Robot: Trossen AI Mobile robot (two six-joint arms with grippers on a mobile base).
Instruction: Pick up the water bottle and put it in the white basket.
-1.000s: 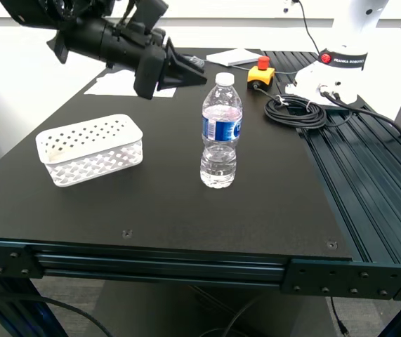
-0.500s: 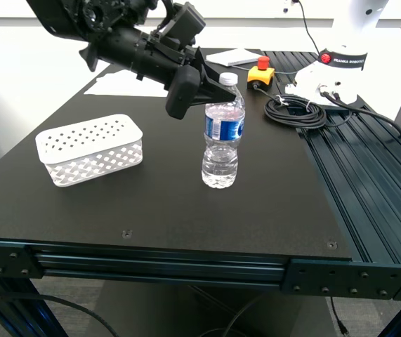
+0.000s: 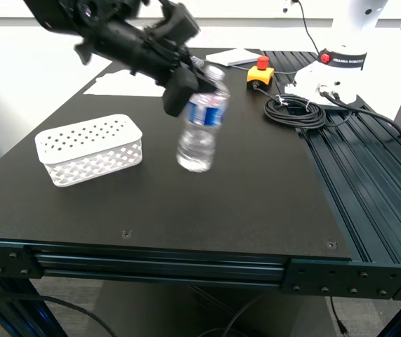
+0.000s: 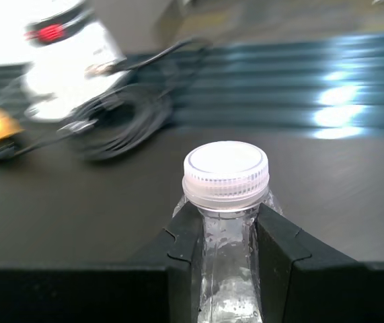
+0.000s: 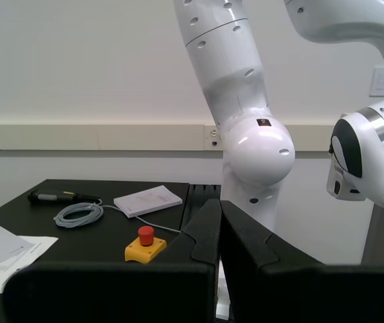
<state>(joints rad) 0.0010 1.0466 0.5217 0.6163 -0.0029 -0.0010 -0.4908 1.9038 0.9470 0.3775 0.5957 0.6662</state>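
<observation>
Fingers (image 4: 279, 262) of my first gripper (image 4: 222, 249) pinch the neck of the water bottle (image 3: 201, 125) just under its white cap (image 4: 226, 168). We see the bottle tilted, its cap leaning away from the white basket (image 3: 91, 149) and its base swung toward the basket, apparently lifted off the black table (image 3: 207, 203). Bottle and basket remain apart. Beyond the bottle, farther from the basket, lie a coiled black cable (image 3: 295, 110) and a yellow box with a red button (image 3: 260, 72). My second gripper (image 5: 219, 229) has its fingers pressed together on nothing, aimed toward a white robot arm (image 5: 245, 128).
</observation>
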